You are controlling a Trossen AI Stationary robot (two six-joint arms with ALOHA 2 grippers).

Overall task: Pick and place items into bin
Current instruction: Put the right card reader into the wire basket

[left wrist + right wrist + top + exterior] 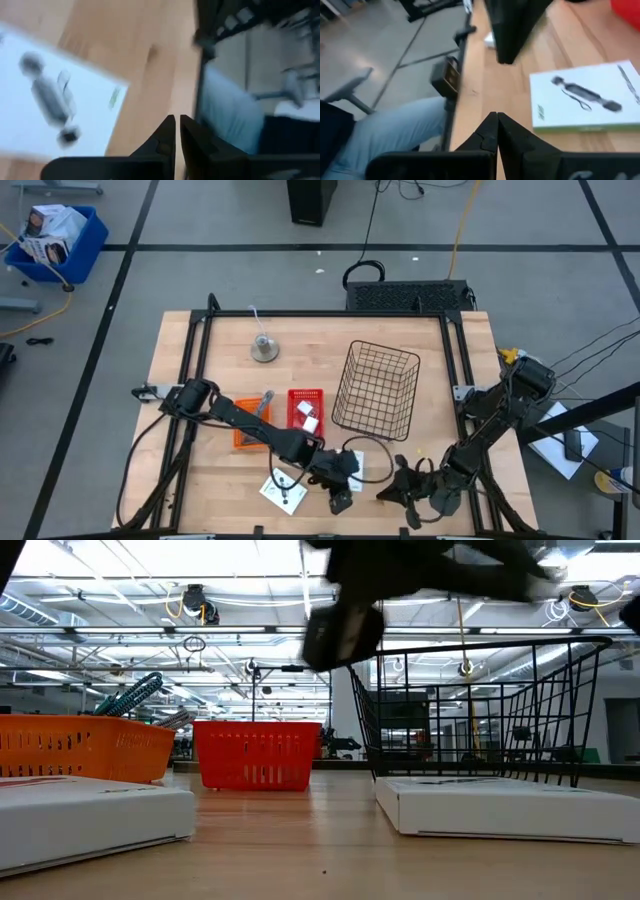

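Left gripper [341,502]: it hangs low near the front edge of the table [230,340]. Its two fingers are pressed together and hold nothing.
Right gripper [388,493]: it sits just to the right of the left one, also near the front edge. Its fingers are shut too, and empty.
Left box [283,490]: a flat white box with a dark drawing on it. It lies just to the left of the left gripper, so the left arm is the nearer one.
Right box [358,464]: another white box, lying between the left gripper and the wire basket [377,390], partly hidden by the arm.
Long side: I think the left box lies slanted on the table. Its edge is thick, so a grab looks possible.
Bins: an orange bin [250,425] with slim tools [135,695] sticking out, and a red bin [306,410] with small white things inside.
Bell thing [264,348]: round and grey, far at the back.
Writing: the box shows a small green mark, but I cannot read it.
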